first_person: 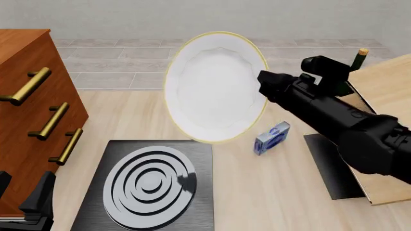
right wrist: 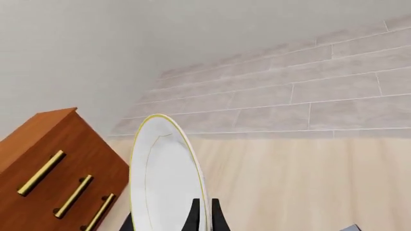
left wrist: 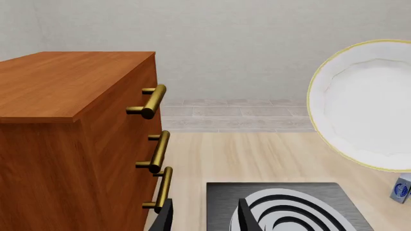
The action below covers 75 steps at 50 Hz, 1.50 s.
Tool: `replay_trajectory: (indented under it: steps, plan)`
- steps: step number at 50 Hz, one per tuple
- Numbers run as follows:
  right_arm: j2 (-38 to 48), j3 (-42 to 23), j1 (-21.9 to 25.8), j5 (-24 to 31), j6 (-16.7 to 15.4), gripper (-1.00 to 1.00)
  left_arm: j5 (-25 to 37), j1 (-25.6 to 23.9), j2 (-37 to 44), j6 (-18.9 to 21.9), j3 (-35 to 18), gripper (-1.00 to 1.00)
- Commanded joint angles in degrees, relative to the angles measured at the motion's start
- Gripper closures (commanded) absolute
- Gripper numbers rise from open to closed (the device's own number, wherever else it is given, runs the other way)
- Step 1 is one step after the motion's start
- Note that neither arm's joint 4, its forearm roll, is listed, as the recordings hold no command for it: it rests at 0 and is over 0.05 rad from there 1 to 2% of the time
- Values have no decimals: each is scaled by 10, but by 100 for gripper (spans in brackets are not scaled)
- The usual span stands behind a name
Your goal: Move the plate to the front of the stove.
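Right gripper [right wrist: 204,214] pinched on the rim of the plate [first_person: 215,86], holding it on edge in the air above the desk [first_person: 257,192], beyond the stove [first_person: 151,185]. Left gripper [left wrist: 205,216] idle, jaws parted, empty, at the near-left corner by the drawer cabinet [first_person: 29,110]. Risk: thin edge grip, so the plate could swing or slip and drop onto the stove or the small blue box [first_person: 272,137].

Right gripper [first_person: 264,86] raised high, reaching toward 10 o'clock, clamped on plate [first_person: 215,86] rim, left gripper [first_person: 22,199] low, parted.
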Motion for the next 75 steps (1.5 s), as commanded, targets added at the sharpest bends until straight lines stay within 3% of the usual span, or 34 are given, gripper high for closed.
replay_trajectory:
  steps: [1,24,39,54,56,67,75]
  plan:
    - [63,-42,21,-36,-23,100,0,0,0,0,0,-100]
    - [163,-83,34,-104,12,100,0,0,0,0,0,-100]
    - [242,-142,35,-119,11,100,0,0,0,0,0,-100]
    - [313,-205,39,-118,24,100,0,0,0,0,0,-100]
    - [327,-212,38,-122,49,100,0,0,0,0,0,-100]
    - [366,-269,44,-91,53,100,0,0,0,0,0,-100]
    - [398,-315,40,-73,75,100,0,0,0,0,0,-100]
